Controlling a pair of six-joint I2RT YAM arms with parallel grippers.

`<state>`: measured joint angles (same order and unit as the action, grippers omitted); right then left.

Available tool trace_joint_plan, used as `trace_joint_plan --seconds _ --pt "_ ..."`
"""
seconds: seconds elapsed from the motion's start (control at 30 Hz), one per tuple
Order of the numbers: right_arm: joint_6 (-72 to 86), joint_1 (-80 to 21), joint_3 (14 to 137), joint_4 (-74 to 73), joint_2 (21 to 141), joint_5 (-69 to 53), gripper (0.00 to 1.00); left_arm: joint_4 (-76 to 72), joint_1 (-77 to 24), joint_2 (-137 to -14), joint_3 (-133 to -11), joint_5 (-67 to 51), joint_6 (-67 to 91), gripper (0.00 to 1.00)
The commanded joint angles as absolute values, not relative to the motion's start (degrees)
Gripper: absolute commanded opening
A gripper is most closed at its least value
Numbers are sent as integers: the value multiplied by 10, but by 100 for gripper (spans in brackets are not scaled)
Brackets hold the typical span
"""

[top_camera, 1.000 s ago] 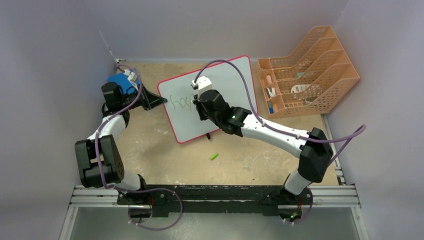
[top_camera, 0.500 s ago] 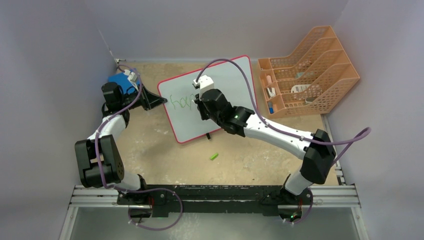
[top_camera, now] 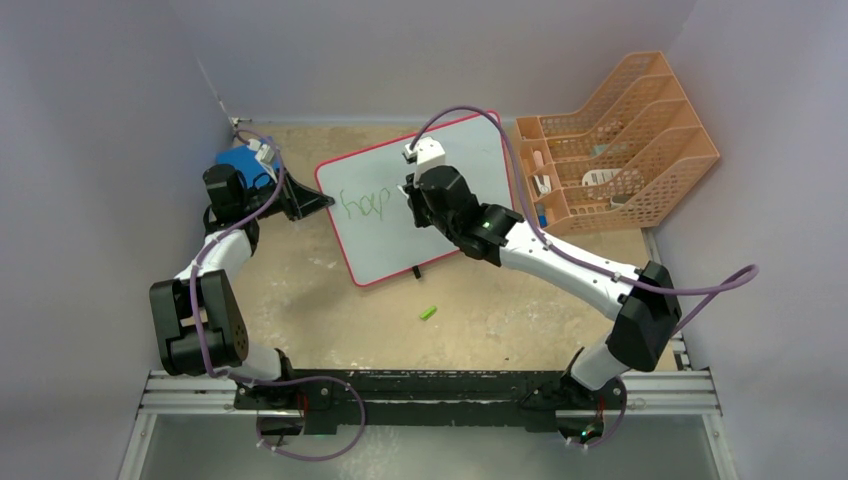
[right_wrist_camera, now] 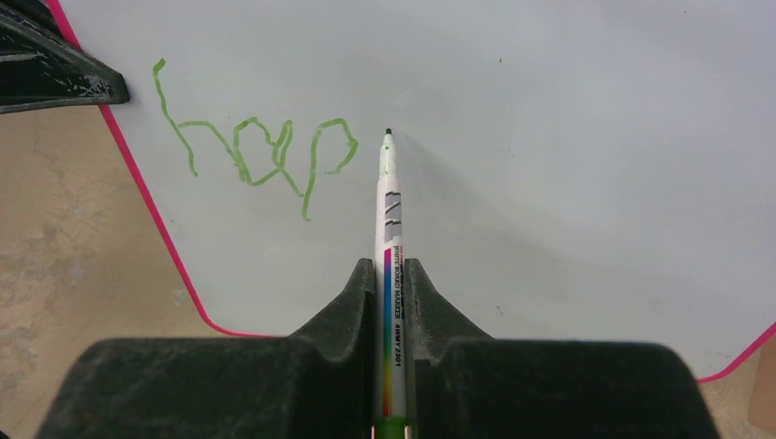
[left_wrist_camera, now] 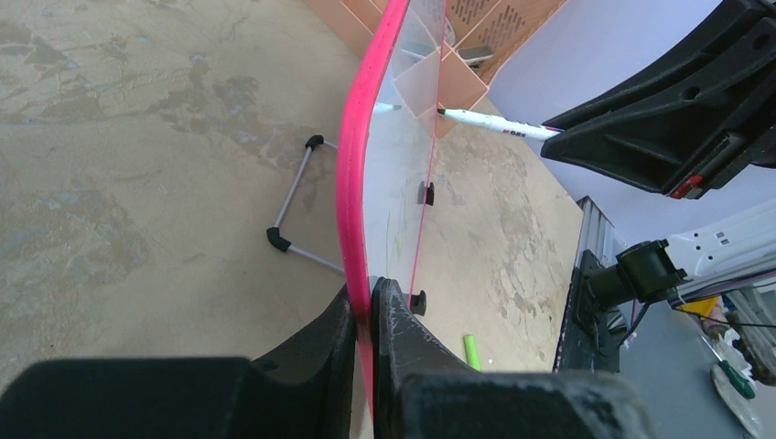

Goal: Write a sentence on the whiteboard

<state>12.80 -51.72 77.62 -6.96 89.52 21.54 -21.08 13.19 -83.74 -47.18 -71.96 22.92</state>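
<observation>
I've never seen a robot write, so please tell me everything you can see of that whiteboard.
The whiteboard is a rectangular white panel with a thin red rim and rounded corners, glossy like plastic, set askew on the table. A thin grey wire leg with black tips shows behind it. Green cursive reading "hap" slants across its left part. The left gripper is shut on its rim. The right gripper holds a marker with its tip close to the surface; whether it touches is unclear.
</observation>
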Motion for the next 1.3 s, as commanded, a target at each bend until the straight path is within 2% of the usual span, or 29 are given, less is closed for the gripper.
trace_joint_plan --seconds 0.0,1.27 --pt "124 -518 783 -49 890 224 0 -205 120 -827 -484 -718 202 0" --pt "132 -517 792 -62 917 213 0 -206 120 -827 -484 -721 203 0"
